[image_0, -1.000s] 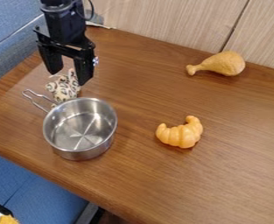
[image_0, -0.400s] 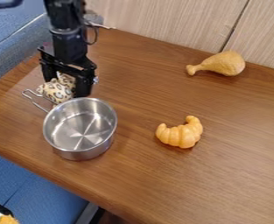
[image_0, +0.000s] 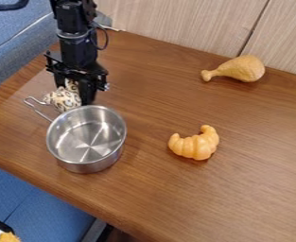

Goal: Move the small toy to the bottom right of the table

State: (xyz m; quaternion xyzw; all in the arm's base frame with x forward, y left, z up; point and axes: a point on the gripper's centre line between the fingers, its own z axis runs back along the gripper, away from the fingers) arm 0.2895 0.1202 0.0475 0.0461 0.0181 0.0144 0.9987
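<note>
The pincer hangs over the upper left part of the table, pointing down at the end of the black arm, which comes in from the top edge. Its fingers are drawn in on the upper part of the small toy, with only a narrow gap between them, and the toy sits in that gap — one finger on each side. The toy is pale with dark markings, and its rounder part bulges out below the pincer, toward the lower left. Whether its underside touches the table, I cannot tell.

Just below the pincer stands a metal pot, upright, its open top facing up. Its wire handle sticks out to the upper left, ending to the left of the pincer, near the toy. The toy is just beside the pot's rim; I cannot tell whether the two touch.

To the right of the pincer and lower down, well apart from it, a yellow-orange croissant lies on the table. Farther to the right, a little higher than the pincer, lies a brown chicken leg, its thin end turned toward the pincer's side. Behind it, a pale wooden panel runs along the back of the table. Blue seating is to the left of the pincer, beyond the table edge.
</note>
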